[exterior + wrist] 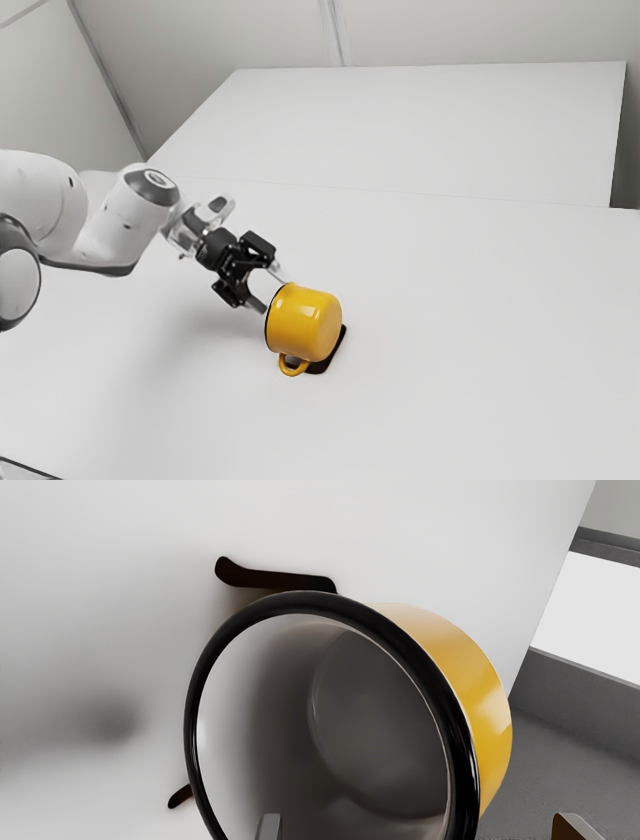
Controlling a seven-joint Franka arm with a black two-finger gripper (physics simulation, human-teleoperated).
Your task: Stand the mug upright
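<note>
The mug (pixel 305 322) is lying on its side on the table (pixel 460 300), its mouth facing the hand (pixel 269 289), whose fingers (pixel 270 827) are standing wide, straddling the rim (pixel 457 720). The step seems to be lining up a grip; closing on the wall, then tipping the mouth upward, is looking right. No lettering is showing.

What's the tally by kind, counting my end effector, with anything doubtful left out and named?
Yellow mug: 1
End effector: 1
Total: 2

Left out: the dark shape at the mug's underside; I cannot tell whether it is a thing or shadow.
</note>
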